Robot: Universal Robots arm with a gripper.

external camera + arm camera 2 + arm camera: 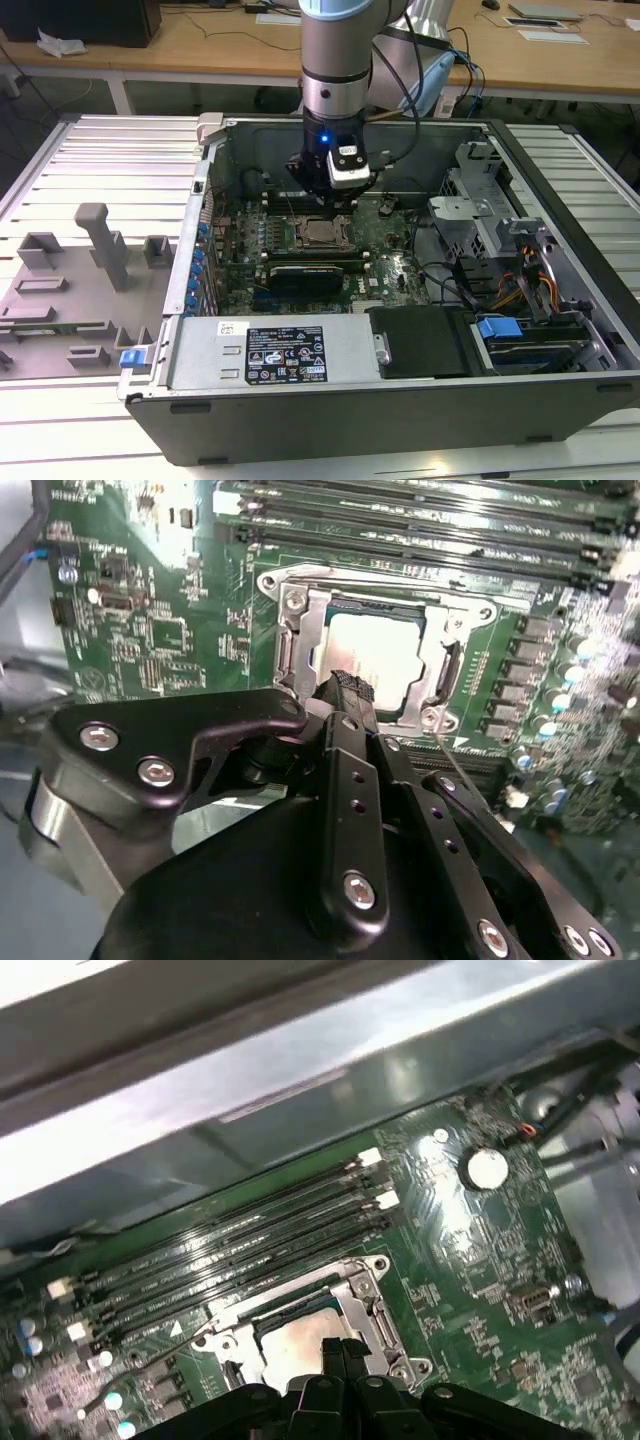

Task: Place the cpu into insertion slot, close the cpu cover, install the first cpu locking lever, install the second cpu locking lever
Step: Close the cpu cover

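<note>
Over the motherboard's (395, 250) middle, the gripper (336, 210) hangs with fingers pressed together, gripping nothing, likely to push rather than grasp. At its six o'clock, the cpu (375, 660) sits in the insertion slot (447, 675), the cover (315, 630) apparently lowered around it.

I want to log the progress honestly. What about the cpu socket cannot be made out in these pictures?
1. Second wrist view: the gripper hides the near edge of the cpu cover, so what lies along that edge cannot be told.
2. First wrist view: the gripper's black body cuts off the near part of the cpu.
3. Exterior view: the insertion slot is too small to show how it is fastened.
</note>
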